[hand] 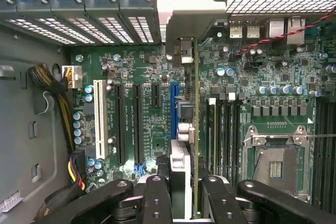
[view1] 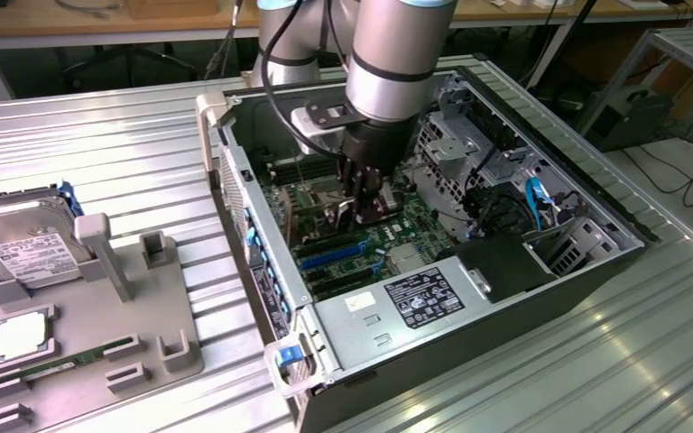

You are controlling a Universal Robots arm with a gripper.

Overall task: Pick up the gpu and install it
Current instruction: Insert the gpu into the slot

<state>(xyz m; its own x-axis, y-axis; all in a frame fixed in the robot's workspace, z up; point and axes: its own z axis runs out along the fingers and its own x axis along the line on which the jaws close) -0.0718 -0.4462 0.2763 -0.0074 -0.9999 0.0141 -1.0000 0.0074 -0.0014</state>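
1. Here, the tool [view1: 364,204] reaches down inside the open computer case [view1: 503,361] on the worktop [view1: 118,153].
2. It is clenched on the gpu [hand: 196,129] — the card stands on edge between the fingers [hand: 155,203], over the motherboard [hand: 131,66].
3. The card runs just beside the blue slot [hand: 173,103] — whether it is seated, I cannot tell.
4. The hard drive [view1: 15,248] lies well apart, outside the case.

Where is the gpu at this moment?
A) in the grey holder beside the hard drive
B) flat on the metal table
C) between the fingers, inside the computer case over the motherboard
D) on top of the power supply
C: the gpu stands edge-on between the fingers, over the motherboard.
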